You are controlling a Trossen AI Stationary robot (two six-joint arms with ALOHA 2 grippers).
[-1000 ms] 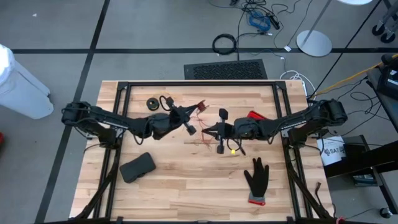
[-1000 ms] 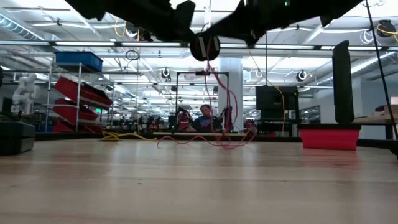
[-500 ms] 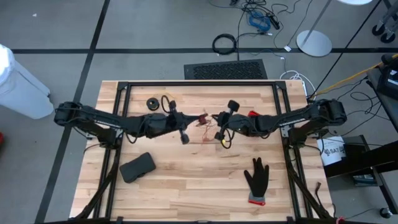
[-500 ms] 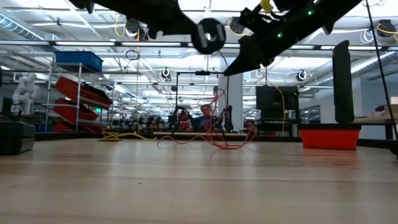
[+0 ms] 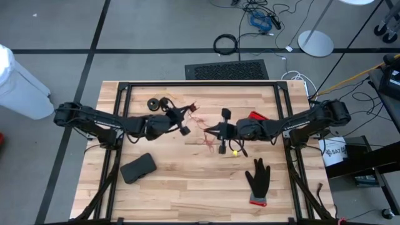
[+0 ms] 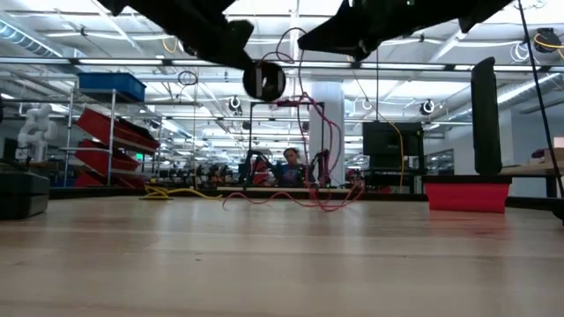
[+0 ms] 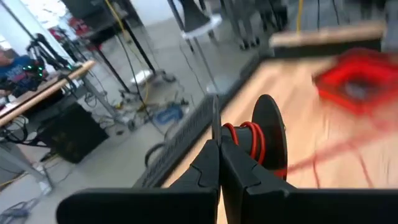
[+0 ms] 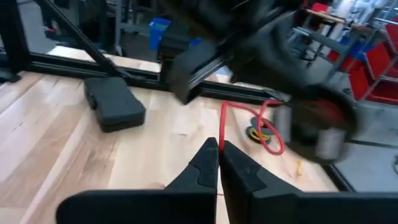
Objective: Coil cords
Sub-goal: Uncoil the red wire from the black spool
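We list: left gripper (image 5: 182,122) closed on a black spool (image 7: 264,134) wound with red cord (image 5: 201,128), frame centre; right gripper (image 5: 217,131) pinching that cord; glove (image 5: 257,179) lower right.

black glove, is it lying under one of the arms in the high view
No, the black glove lies flat on bare wood near the table's front edge, clear of the right arm, which reaches across the table farther back.
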